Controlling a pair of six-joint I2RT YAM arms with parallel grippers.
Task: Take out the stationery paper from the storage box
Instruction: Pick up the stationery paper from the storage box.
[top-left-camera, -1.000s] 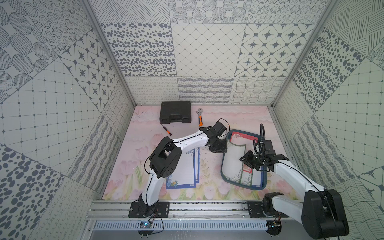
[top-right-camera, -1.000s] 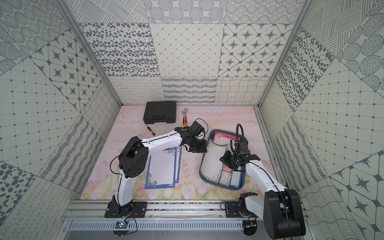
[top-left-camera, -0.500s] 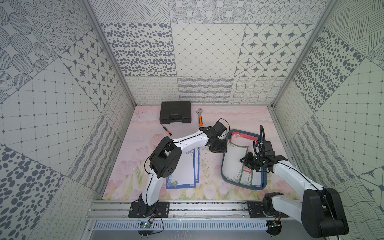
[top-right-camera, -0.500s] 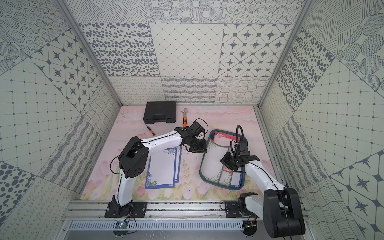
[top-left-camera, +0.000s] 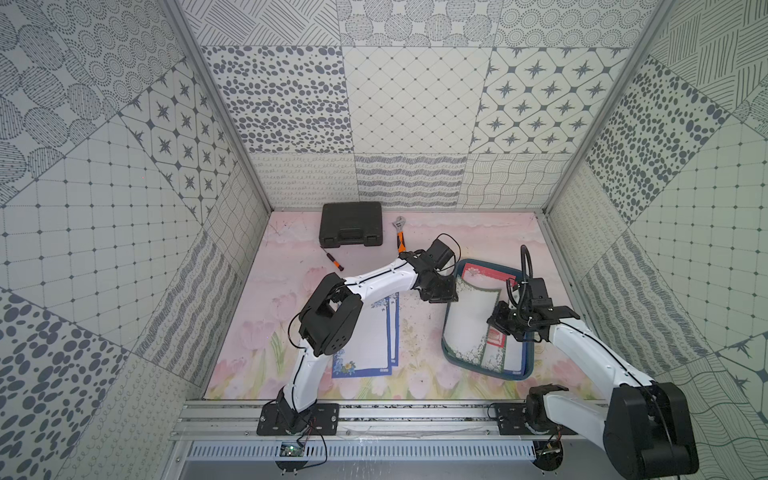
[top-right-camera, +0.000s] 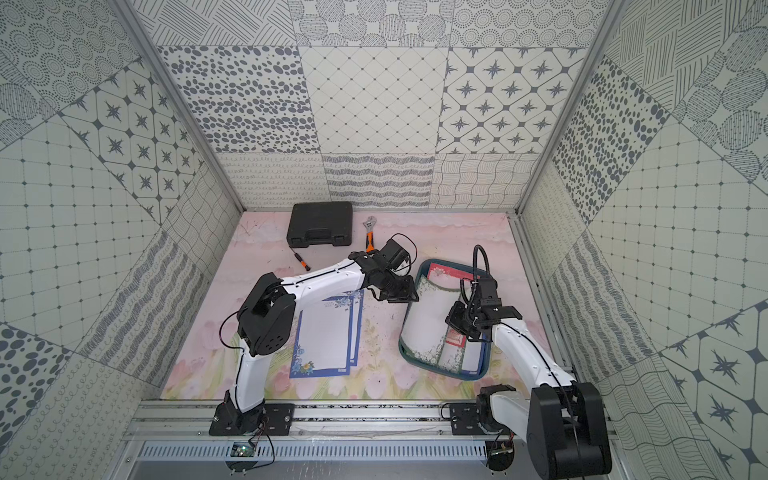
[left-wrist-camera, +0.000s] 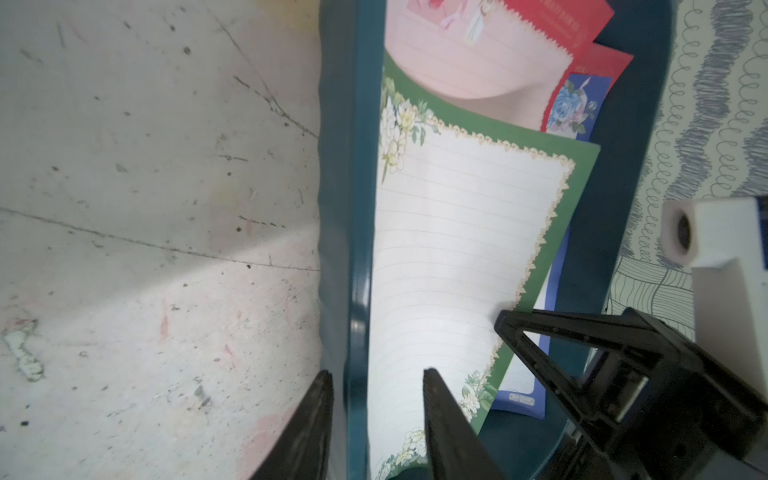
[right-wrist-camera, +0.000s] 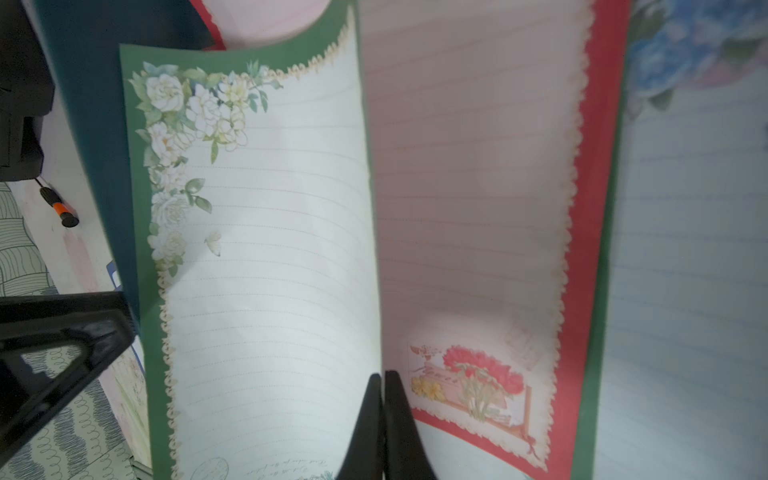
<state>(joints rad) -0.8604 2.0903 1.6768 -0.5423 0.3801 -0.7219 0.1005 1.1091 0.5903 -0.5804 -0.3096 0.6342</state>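
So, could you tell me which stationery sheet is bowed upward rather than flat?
The green-bordered sheet: it arches up, pinched by the right gripper, while the red-bordered sheet and blue-bordered sheets lie flat.

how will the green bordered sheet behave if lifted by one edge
Likely floppy: the thin green-bordered letter sheet curls into an arch where the right end effector pinches its edge. Probably very light, so it may slip from that narrow pinch. Its free edge could catch on the wall of the dark teal plastic tray.

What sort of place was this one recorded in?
Probably a robot test booth: patterned wall panels box in a floral mat; left arm and right arm mount on a metal rail.
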